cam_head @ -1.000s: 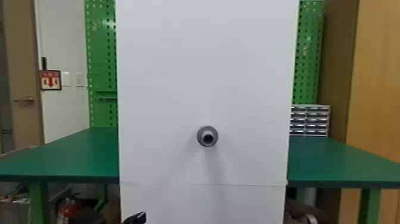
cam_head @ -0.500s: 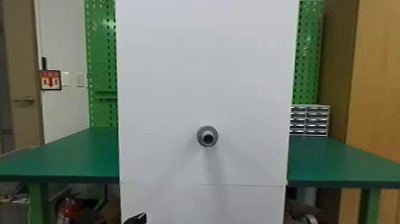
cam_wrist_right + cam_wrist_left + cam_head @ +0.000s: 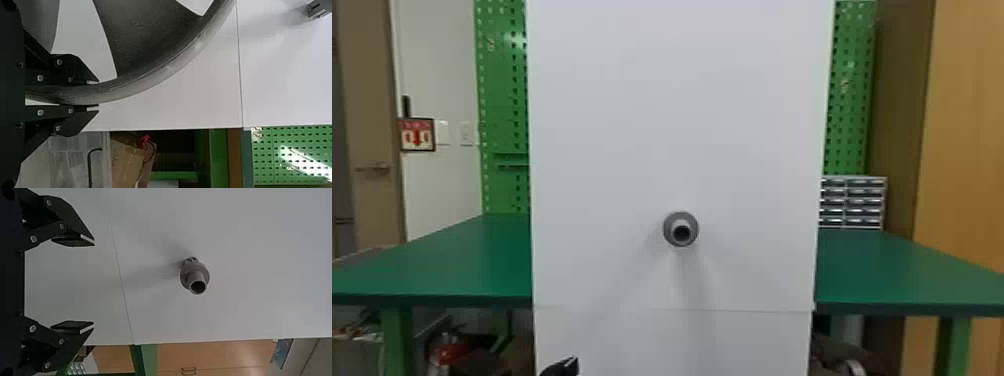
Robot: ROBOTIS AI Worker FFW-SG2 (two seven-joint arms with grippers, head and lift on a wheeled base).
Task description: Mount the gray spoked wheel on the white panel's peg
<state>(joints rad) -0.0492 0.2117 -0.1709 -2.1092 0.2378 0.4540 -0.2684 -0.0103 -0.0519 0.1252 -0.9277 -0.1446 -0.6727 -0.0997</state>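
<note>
At left, the left gripper (image 3: 94, 284), fingers spread and empty, barely shifts at the bottom of the head view over the last second. At centre, the peg (image 3: 680, 220) on the white panel (image 3: 677, 125) stays bare, so mounting is still ahead. At right, the right gripper (image 3: 98, 94) pinches the wheel (image 3: 145, 43) by its rim, lower than the peg. The wheel is gray, with broad, finely ridged spokes and a smoother, paler rim.
</note>
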